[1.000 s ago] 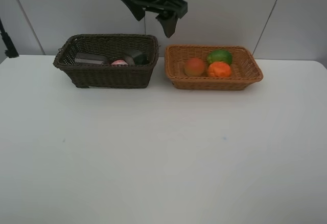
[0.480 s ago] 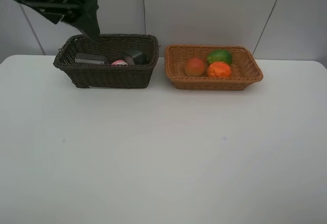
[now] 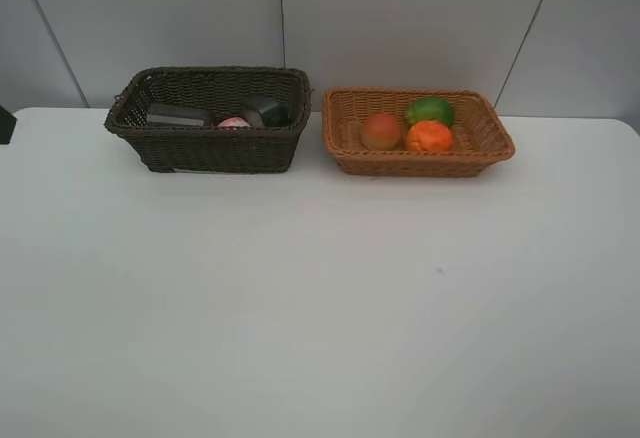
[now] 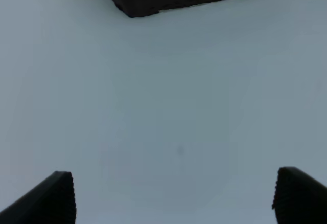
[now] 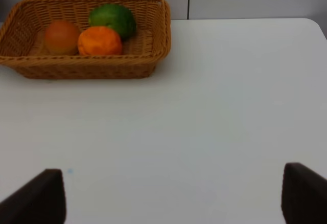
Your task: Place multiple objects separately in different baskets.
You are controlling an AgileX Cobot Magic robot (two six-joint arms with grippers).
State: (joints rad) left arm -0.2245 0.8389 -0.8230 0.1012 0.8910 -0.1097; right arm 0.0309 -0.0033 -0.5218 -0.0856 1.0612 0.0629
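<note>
The sorting looks done: nothing lies loose on the bench [image 3: 320, 308]. The tan basket [image 3: 492, 142] holds the three fruits, the green fruit [image 3: 430, 110] toward the back, the tangerine [image 3: 430, 136] in front of it and touching it, the red fruit [image 3: 381, 130] just beside both. The dark basket [image 3: 210, 148] stands just beside the tan one; over its rim show a pink bottle [image 3: 234, 122], a dark pump bottle [image 3: 265, 110] and a flat grey shape I cannot name. The purple cup is not clearly visible.

Both hands hang over bare bench and hold nothing. The left hand [image 4: 173, 198] is spread wide, its two tips at the edges of its wrist view, with a corner of the dark basket beyond. The right hand [image 5: 173, 196] is likewise wide, looking toward the tan basket.

Should anything need moving, the fruits are probably light, firm and round (they would roll), so grip across the widest part from above. The bottles look smooth, light and likely to slip; take them round the body, not the cap or pump. The wicker baskets are stiff but light; a push would slide them, so lift by a long rim.
</note>
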